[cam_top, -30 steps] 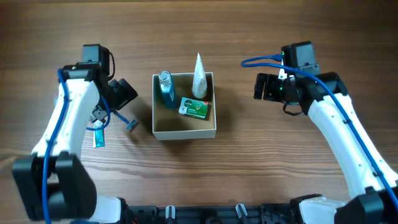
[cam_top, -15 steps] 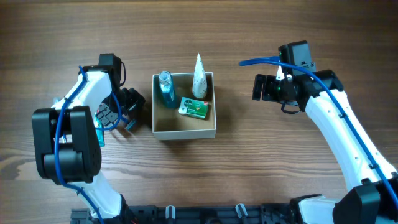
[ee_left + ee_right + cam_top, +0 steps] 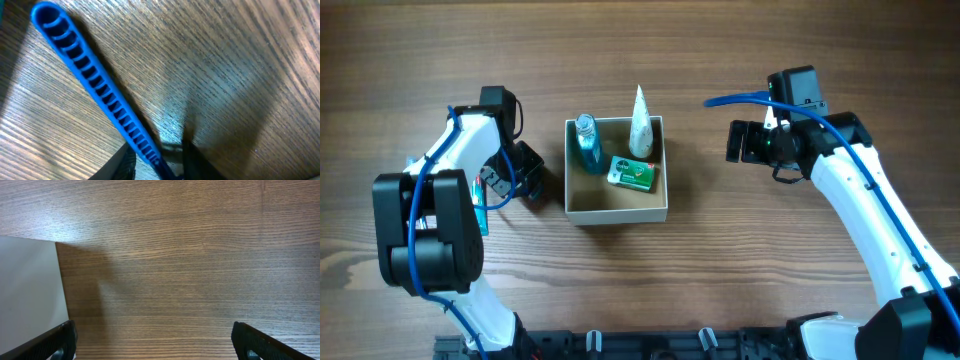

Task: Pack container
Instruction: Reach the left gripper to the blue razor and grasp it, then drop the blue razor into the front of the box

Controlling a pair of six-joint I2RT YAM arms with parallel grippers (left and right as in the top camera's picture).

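The container (image 3: 616, 213), a square white box with a tan inside, sits mid-table and holds a blue bottle (image 3: 586, 140), a white tube (image 3: 640, 125) and a green box (image 3: 632, 172). My left gripper (image 3: 527, 180) is low on the table just left of it. In the left wrist view a blue ribbed handle (image 3: 90, 80) runs from the upper left down between the fingers (image 3: 122, 165), and the left gripper (image 3: 160, 167) is closing on its lower end. My right gripper (image 3: 735, 140) hovers open to the right of the container, whose white wall (image 3: 30, 290) shows by its left finger (image 3: 55, 345).
A teal packet (image 3: 479, 195) lies on the table beside the left arm, partly hidden by it. Bare wooden table (image 3: 190, 255) lies under the right gripper and all round the container.
My left gripper is closing from wide open onto the blue handle, which it now covers in the overhead view. The right arm and the container have not moved.
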